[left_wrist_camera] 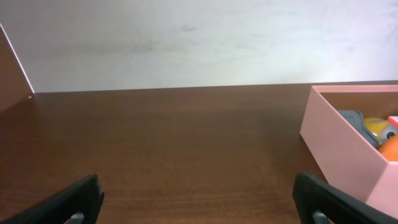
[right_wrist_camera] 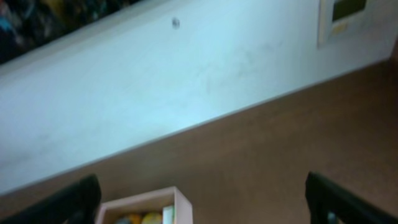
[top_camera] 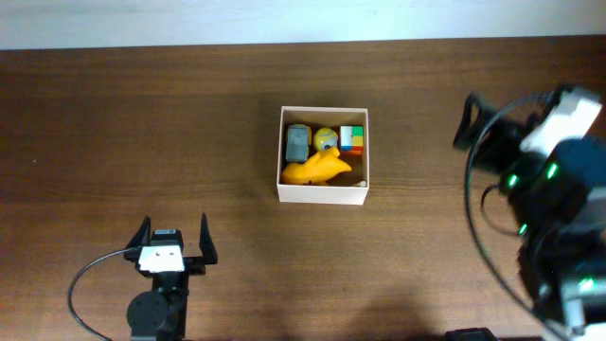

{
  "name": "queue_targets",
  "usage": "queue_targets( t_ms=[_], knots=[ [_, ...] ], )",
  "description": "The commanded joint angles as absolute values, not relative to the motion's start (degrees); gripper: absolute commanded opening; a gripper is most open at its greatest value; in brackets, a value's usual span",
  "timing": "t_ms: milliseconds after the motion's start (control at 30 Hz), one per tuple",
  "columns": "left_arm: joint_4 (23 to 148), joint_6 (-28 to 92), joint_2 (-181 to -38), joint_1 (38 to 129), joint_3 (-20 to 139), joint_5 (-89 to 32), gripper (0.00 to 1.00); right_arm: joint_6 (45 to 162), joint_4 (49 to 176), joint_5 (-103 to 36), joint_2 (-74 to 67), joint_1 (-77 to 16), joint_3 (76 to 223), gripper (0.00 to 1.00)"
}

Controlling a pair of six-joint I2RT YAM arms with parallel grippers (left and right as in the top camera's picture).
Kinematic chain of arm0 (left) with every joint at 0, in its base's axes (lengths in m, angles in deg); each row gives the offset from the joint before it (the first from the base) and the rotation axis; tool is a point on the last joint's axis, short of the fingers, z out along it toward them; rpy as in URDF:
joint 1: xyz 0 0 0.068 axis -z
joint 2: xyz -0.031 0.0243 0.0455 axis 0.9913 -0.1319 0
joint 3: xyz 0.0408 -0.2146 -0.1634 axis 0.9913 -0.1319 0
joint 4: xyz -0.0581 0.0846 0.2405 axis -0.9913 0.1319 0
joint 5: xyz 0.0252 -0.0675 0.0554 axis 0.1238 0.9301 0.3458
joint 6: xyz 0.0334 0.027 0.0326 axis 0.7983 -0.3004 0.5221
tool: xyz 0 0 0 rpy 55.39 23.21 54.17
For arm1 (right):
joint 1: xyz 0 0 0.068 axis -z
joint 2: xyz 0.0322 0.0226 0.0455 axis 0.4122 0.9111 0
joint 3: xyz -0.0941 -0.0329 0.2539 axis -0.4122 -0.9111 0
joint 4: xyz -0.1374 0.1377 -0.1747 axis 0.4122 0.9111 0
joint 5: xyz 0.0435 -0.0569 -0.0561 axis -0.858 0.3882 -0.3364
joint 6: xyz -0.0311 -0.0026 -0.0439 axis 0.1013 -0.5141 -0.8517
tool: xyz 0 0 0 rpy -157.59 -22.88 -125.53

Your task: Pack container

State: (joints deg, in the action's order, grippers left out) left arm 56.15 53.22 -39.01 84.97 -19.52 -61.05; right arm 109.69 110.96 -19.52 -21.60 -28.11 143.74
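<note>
Container [top_camera: 322, 195] packing was judged nearly finished. Near left, left gripper [top_camera: 175, 235] was seen released, empty. Mid-table, the container was found holding four toys [top_camera: 317, 170]; none were seen loose. Far right, right gripper [right_wrist_camera: 199, 208] was spread, empty. Arms were best kept clear of its walls.

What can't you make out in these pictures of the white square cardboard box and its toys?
- Overhead: the small white object in a corner of the white square cardboard box is too small to identify.
- Left wrist: the box runs off the right edge; its wall hides most toys.
- Right wrist: blurred; the bottom edge cuts off the box.
</note>
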Motion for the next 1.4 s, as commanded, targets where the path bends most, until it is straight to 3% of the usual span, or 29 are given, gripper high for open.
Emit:
queue_targets(
  t_ms=[0,367,667,1167,1367],
  knots=[
    [56.1,54.1,-38.5,85.0,-19.9,-60.4,0.99,109.3,103.6,-20.1,-31.1,-28.5,130.0,0.99],
    [56.1,54.1,-38.5,85.0,-19.9,-60.4,0.99,104.1,88.6,-19.9,-58.2,-28.5,98.2,0.99],
    [56.1,54.1,-38.5,85.0,-19.9,-60.4,0.99,104.2,81.5,-21.3,-72.8,-28.5,82.4,0.99],
    [56.1,54.1,-38.5,85.0,-19.9,-60.4,0.99,104.1,84.2,-23.3,-73.9,-28.5,76.1,0.99],
    [56.1,54.1,-38.5,85.0,-19.9,-60.4,0.99,96.7,84.1,-25.1,-73.9,-28.5,76.1,0.99]
  ],
)
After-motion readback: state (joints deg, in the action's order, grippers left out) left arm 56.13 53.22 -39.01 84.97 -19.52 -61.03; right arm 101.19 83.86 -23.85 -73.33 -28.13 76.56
